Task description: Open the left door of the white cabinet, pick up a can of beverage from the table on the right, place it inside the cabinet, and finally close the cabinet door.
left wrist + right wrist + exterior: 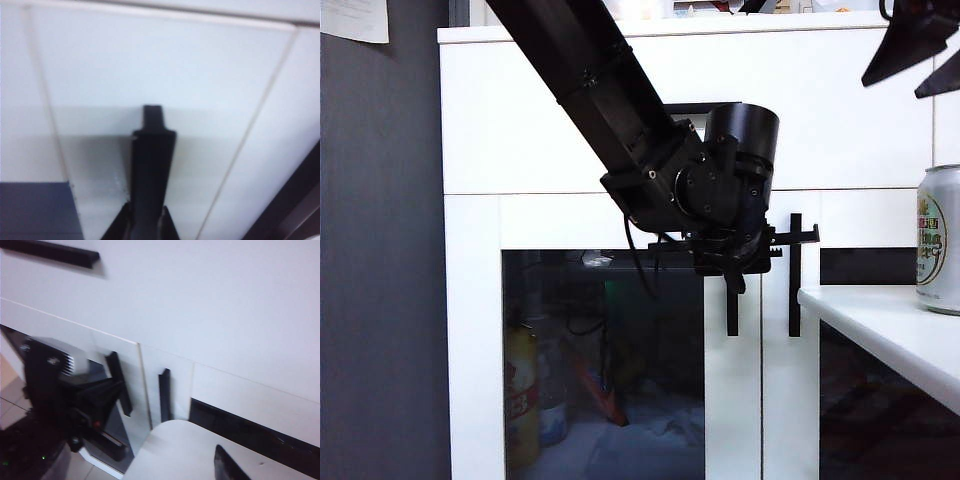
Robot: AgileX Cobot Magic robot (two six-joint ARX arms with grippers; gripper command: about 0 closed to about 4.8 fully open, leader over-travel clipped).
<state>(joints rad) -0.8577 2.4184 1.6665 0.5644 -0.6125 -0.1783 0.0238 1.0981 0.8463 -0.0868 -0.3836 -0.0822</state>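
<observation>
White cabinet [540,130] fronts fill the exterior view as the black left arm slants down from the upper left, its wrist bent level toward the left door [620,330]. The left gripper [732,268] sits at the top of that door's vertical black handle [732,310]; in the left wrist view its fingers [119,227] are pinched onto the handle [150,165] from both sides, the bar running up between them. The door lies flush with the cabinet front.

Just beside it, across the seam, stands the right door's matching handle [795,275]. The drawer handle [50,252] runs along the drawer front above both doors.

The right gripper [918,50] hangs high at the upper right corner of the exterior view, well apart from the doors, its two dark fingers spread with nothing between them; one fingertip [227,467] shows in the right wrist view over the table.

The can [940,240] stands upright on the table [880,330] at the right, untouched. Behind the left door's dark glass a yellow bottle [522,395] and blurred clutter show dimly.
</observation>
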